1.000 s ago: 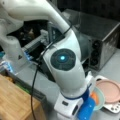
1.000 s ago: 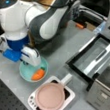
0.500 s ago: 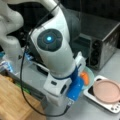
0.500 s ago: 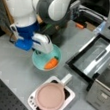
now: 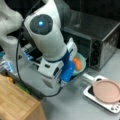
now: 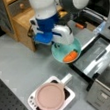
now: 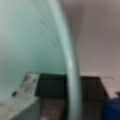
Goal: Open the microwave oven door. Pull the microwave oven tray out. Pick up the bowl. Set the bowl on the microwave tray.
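No writing, brand, number or sign is legible anywhere. The oven (image 5: 100,42) at upper right in a front view shows plain metal and unmarked knobs (image 5: 95,53). The white slab (image 6: 51,100) at the bottom of a front view has small marks too blurred to read.

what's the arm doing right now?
The gripper is carrying the bowl with the orange lump by its rim, close to the microwave oven tray. The microwave oven door is already open and the tray is pulled out. The pink plate sits on the white slab.
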Tool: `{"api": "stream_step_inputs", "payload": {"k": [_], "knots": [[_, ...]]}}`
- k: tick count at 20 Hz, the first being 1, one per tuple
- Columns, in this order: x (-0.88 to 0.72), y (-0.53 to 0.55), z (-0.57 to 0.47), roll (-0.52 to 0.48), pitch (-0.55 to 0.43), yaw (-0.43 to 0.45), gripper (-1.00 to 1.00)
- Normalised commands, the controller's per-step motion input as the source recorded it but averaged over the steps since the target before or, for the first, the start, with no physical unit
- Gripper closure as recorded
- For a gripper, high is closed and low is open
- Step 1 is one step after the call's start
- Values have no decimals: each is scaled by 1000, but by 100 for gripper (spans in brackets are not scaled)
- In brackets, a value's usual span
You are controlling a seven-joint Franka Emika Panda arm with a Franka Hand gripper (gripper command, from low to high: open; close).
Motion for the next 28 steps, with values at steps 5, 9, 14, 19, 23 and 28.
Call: {"api": "stream_step_inputs", "payload": {"k": [5, 9, 14, 19, 23, 28], "knots": [[-521, 328, -131, 87, -198, -244, 100], [-489, 352, -72, 76, -198, -269, 100], [-391, 365, -75, 34, -201, -263, 100], [-313, 294, -73, 12, -210, -246, 100], [-370, 343, -154, 10, -236, -269, 100], [-418, 418, -169, 15, -256, -268, 100]]}}
